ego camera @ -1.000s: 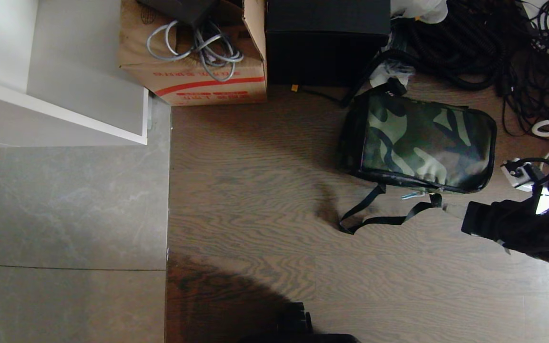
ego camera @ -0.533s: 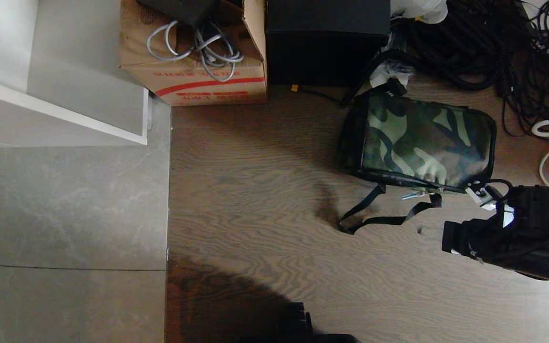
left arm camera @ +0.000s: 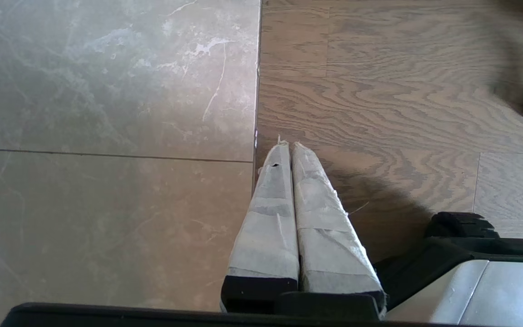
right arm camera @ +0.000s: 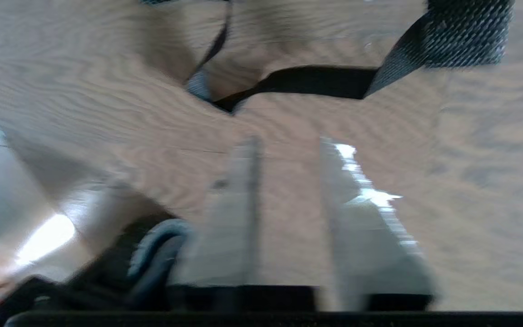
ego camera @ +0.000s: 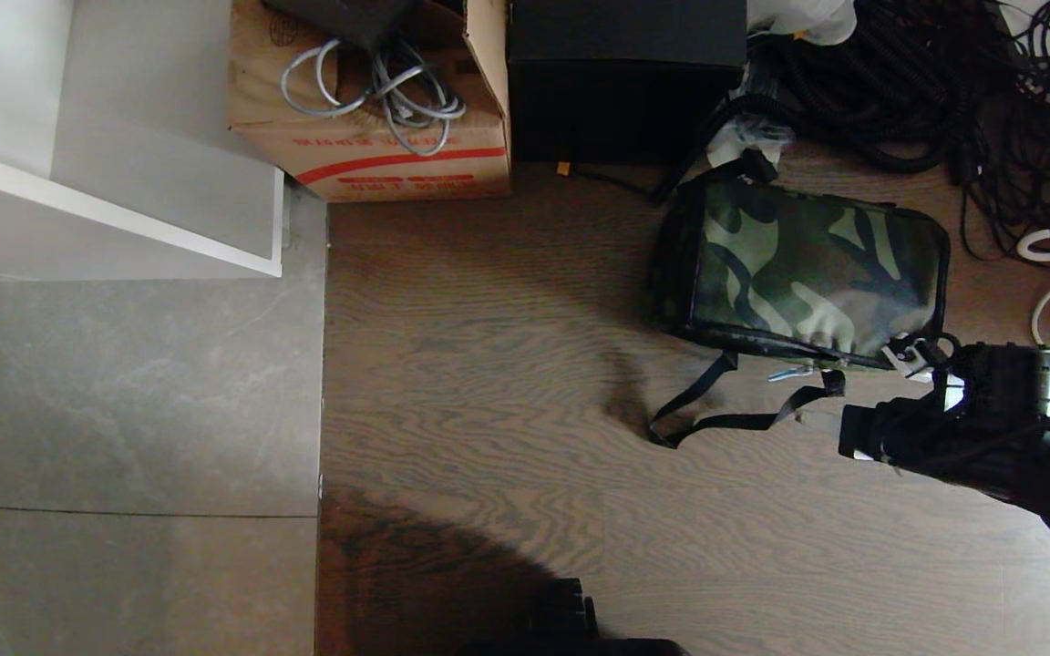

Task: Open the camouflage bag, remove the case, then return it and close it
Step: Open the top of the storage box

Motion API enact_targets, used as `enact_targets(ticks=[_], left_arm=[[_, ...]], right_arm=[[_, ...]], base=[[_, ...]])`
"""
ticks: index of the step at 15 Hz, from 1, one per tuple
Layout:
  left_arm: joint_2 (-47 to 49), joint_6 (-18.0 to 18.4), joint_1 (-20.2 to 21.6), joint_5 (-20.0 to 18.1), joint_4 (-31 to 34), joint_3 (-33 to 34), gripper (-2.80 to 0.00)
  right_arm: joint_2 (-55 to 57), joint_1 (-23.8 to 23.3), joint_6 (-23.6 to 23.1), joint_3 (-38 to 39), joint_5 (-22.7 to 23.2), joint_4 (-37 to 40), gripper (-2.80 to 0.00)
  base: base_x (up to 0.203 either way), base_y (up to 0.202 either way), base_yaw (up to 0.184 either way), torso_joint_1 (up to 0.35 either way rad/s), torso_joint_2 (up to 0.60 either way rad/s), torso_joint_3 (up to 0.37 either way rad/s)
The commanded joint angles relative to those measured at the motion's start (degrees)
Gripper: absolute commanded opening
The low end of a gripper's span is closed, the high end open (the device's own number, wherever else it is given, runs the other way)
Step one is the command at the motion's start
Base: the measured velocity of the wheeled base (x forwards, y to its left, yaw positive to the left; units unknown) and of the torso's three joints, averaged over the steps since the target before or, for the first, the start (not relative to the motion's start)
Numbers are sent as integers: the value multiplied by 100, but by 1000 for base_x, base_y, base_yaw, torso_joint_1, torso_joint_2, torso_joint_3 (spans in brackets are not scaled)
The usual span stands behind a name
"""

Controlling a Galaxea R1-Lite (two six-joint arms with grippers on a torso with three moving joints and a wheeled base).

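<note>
right gripper (right arm camera: 288, 181) is hovering with fingers parted over the floor (ego camera: 488, 364), near my bag's (ego camera: 808, 273) strap (right arm camera: 316, 81); left gripper (left arm camera: 288, 190) is sitting closed.

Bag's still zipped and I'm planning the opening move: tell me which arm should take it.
Right. The right gripper, fingers parted, hovers over the wood floor beside the camouflage bag and its black strap. The left gripper is shut, parked by the tile edge, away from it.
</note>
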Motion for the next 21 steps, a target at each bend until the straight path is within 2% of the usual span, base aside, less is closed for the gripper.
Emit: enact_targets(ticks=[1, 7, 15, 21], left_arm=[[0, -1, 0, 0, -1, 0, -280], [0, -1, 0, 0, -1, -6, -280], [0, -1, 0, 0, -1, 2, -280], [0, -1, 0, 0, -1, 2, -280]], right_arm=[[205, -31, -21, -87, 20, -125, 0], [789, -50, -68, -36, 30, -1653, 0], [1121, -67, -54, -476, 11, -1985, 0], [1273, -62, -28, -388, 2, -2348, 0]], base=[[0, 0, 0, 0, 0, 0], [0, 0, 0, 0, 0, 0], [0, 0, 0, 0, 0, 0], [0, 0, 0, 0, 0, 0]])
